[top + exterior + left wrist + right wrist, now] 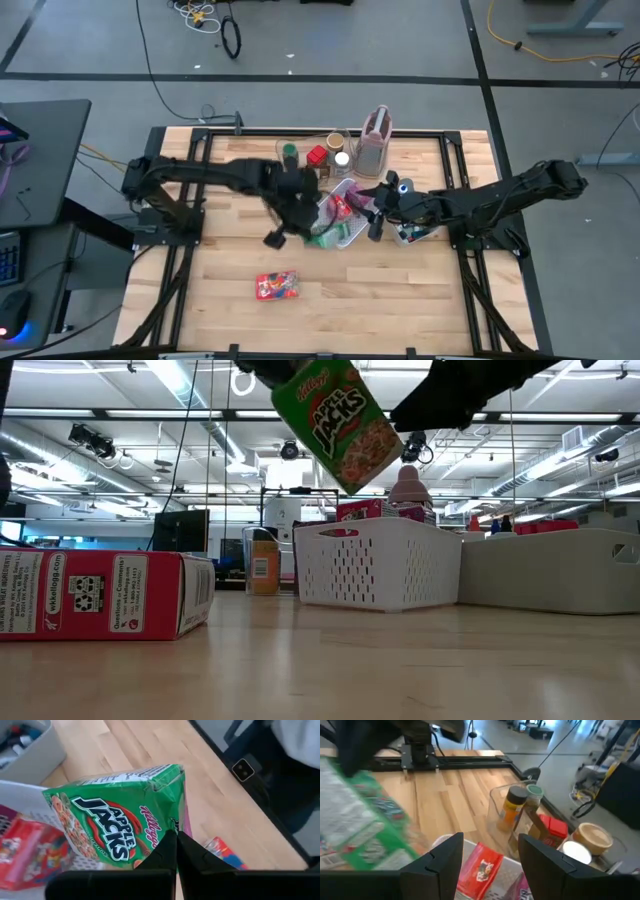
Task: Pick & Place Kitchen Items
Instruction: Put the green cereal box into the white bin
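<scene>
1. Your left gripper (176, 851) is pinched shut on a green Apple Jacks packet (117, 820), which hangs tilted in the air above the white mesh basket (380, 565).
2. Your right gripper (487, 857) hovers over the same basket from the other side, fingers spread with nothing between them.
3. A red packet (480, 870) lies inside the basket.
4. Another red packet (277, 285) lies flat on the table (400, 290), well apart from the basket, nearer the front edge.
</scene>
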Action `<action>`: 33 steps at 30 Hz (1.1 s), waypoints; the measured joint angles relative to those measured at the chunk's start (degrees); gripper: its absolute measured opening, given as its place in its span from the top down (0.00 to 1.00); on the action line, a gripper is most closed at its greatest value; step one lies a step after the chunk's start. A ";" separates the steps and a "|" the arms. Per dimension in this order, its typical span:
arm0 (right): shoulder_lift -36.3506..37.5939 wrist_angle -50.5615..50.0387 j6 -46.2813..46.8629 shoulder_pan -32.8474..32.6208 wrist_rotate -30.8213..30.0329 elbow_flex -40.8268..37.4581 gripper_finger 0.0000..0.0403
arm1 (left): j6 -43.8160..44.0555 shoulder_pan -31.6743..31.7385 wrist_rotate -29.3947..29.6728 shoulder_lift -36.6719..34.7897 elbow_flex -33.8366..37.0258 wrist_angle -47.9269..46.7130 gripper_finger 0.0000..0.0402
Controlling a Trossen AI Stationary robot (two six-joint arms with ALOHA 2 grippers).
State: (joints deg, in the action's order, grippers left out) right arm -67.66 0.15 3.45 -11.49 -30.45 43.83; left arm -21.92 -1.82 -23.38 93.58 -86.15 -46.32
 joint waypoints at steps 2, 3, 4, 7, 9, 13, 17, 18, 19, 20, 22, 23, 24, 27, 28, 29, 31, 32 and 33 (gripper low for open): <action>-0.28 -0.21 1.91 0.00 0.19 0.00 0.50 | -4.21 3.02 -3.42 0.20 0.00 -0.69 0.99; -0.34 -0.34 2.84 0.00 0.18 0.00 0.50 | -6.69 4.43 -4.41 0.20 0.00 -1.62 0.99; -0.40 -0.25 3.85 0.00 0.19 0.00 0.50 | -9.07 5.71 -4.91 0.37 -0.03 -2.56 0.99; -0.40 -0.27 6.62 0.00 0.17 -0.01 0.50 | -16.75 8.71 -5.52 1.67 0.16 -6.86 0.99; -0.40 -0.71 7.77 0.00 0.57 -0.02 0.50 | -20.01 9.62 -6.60 3.25 0.20 -8.01 0.99; -1.04 -1.30 9.67 0.02 2.19 -0.12 0.50 | -26.33 10.30 -7.15 6.01 0.17 -9.53 0.99; -2.40 -0.25 9.67 0.04 3.07 -0.21 0.50 | -28.12 10.55 -1.73 8.73 0.11 -8.98 0.99; -3.06 0.73 9.65 0.03 3.05 -0.25 0.50 | -27.98 10.55 -0.37 9.22 0.09 -8.72 0.98; -3.75 2.07 9.66 0.04 3.18 -0.08 0.50 | -27.61 10.59 0.76 9.69 0.09 -8.68 0.97; -4.04 1.81 9.56 0.04 3.20 -0.14 0.50 | -27.06 10.59 1.40 9.77 0.11 -8.86 0.97; -5.12 2.98 8.82 0.04 3.05 -0.22 0.50 | -27.23 10.59 0.87 9.69 0.10 -9.59 0.96; -5.42 2.76 8.11 0.04 3.09 -0.20 0.50 | -27.85 10.54 -0.23 9.69 0.09 -10.13 0.97; -5.74 2.52 7.37 0.04 3.00 -0.20 0.50 | -28.36 10.43 -1.34 9.65 -0.03 -11.11 0.97; -6.95 3.73 6.03 0.10 2.97 -0.20 0.50 | -31.22 10.23 -2.42 8.65 -0.62 -14.07 0.99; -7.33 3.81 5.93 0.20 2.98 -0.20 0.50 | -31.93 10.03 -1.75 8.55 -0.83 -13.75 0.99; -7.97 4.32 5.95 0.35 2.99 -0.20 0.50 | -32.39 9.92 -0.37 8.55 -0.83 -13.25 0.99; -9.43 4.88 6.35 0.84 2.95 -0.13 0.50 | -32.69 9.83 2.28 8.55 -0.68 -13.28 0.98; -10.48 5.30 6.48 1.22 2.49 -0.15 0.50 | -33.10 9.78 3.04 8.55 -0.71 -13.15 0.97; -11.88 7.06 6.57 1.75 2.41 -0.14 0.50 | -33.96 9.76 3.47 8.62 -0.74 -13.13 0.96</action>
State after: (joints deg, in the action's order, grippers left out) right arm -79.54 7.20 10.02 -9.74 -28.04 43.70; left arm -55.88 7.94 -19.90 102.19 -86.89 -59.45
